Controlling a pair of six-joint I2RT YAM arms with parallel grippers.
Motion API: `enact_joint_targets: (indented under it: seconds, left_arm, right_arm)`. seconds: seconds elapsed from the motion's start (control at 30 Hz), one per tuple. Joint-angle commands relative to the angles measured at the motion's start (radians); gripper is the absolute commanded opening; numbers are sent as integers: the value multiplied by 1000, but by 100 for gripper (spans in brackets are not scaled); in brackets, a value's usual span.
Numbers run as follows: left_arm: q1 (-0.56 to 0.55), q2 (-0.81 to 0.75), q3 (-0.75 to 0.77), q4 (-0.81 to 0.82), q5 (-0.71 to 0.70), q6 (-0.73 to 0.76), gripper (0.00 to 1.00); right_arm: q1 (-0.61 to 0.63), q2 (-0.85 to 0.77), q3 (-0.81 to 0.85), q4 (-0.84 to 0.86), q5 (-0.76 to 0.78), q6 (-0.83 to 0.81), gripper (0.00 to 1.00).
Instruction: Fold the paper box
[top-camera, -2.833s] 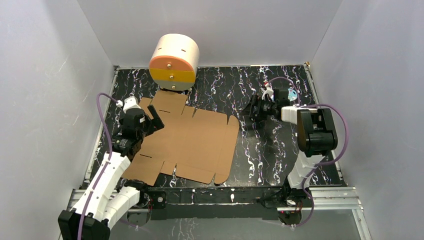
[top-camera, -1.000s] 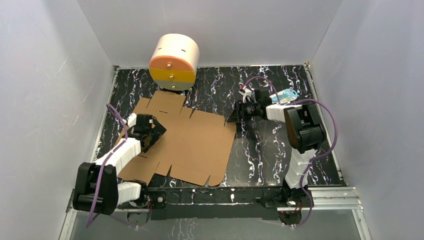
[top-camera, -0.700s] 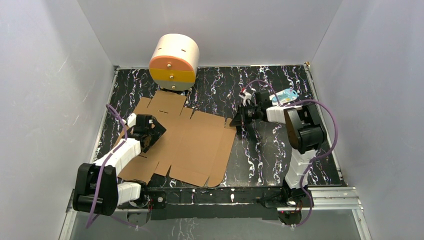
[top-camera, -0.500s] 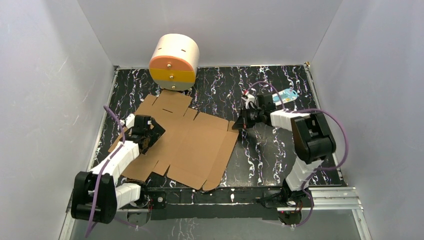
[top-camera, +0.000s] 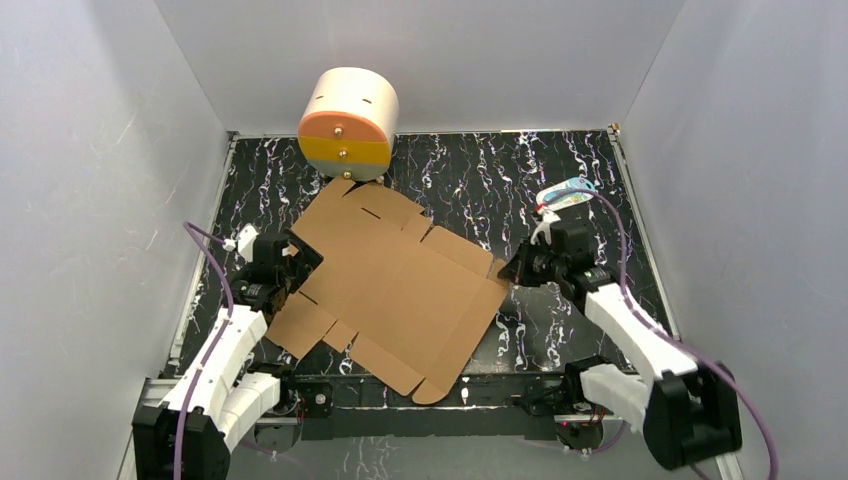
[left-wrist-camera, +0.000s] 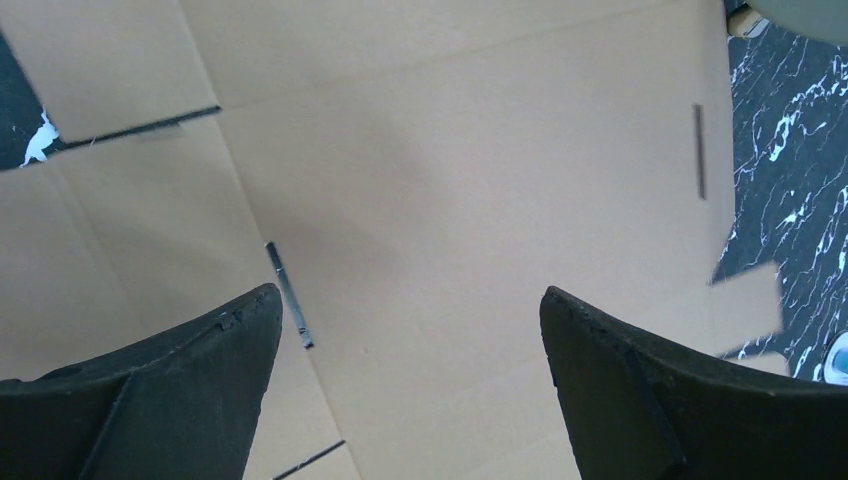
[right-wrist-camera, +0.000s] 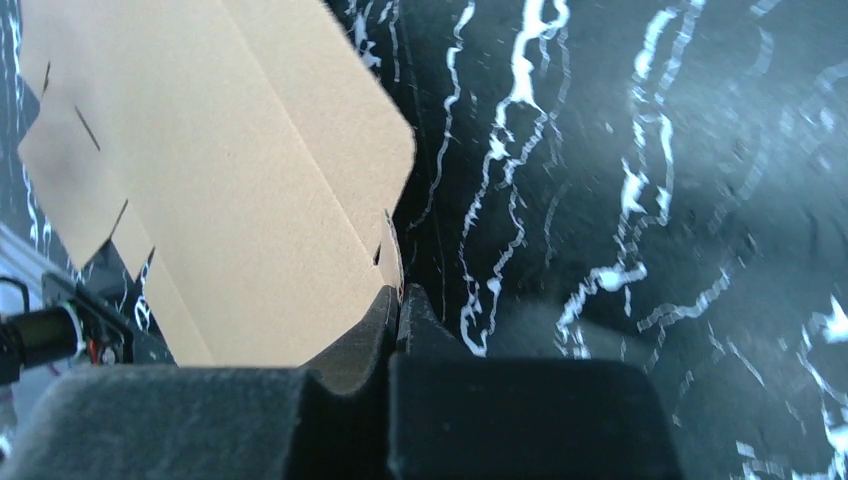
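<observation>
Fingers (left-wrist-camera: 150, 400) of left gripper (top-camera: 292, 256): wide apart, black pads framing a broad stretch of box (top-camera: 400, 285) in the wrist view. Poised over the sheet's left side, near a short slot and a cut between flaps; no contact with the cardboard. Fingers (right-wrist-camera: 345, 365) of right gripper (top-camera: 514, 272): pressed together, clamped on the sheet's right edge, thin cardboard caught between the tips just beside a crease. Low to the table (top-camera: 470, 170) there.

Box itself: flat and unfolded, plain brown, die-cut with flaps, slots and score lines. Spread across the middle of the black, white-veined table, turned askew, corners toward far, near, left and right. Far corner at the foot of the drum (top-camera: 348, 125), touching or just short of it, hard to say which. Near corner at the table's front edge. Left flaps beside and under the left gripper.

Drum: cream, round, with orange and yellow drawer fronts, at the back of the table, left of centre. Small pale-blue item (top-camera: 566, 193) on the table behind the right gripper, too small to identify.
</observation>
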Motion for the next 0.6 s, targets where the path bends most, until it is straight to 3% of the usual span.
enact_joint_targets:
  seconds: [0.0, 0.2, 0.47, 0.57]
  left_arm:
    - [6, -16, -4, -9, 8, 6, 98]
    - [5, 45, 3, 17, 99, 10, 98]
    - [5, 28, -29, 49, 154, 22, 98]
    - [5, 72, -27, 65, 186, 24, 98]
  right_arm:
    - [-8, -228, -85, -76, 272, 183, 0]
    - [-6, -407, -142, -188, 323, 307, 1]
    - [-6, -479, -88, -352, 283, 318, 2]
    - [-6, -490, -114, -354, 255, 352, 10]
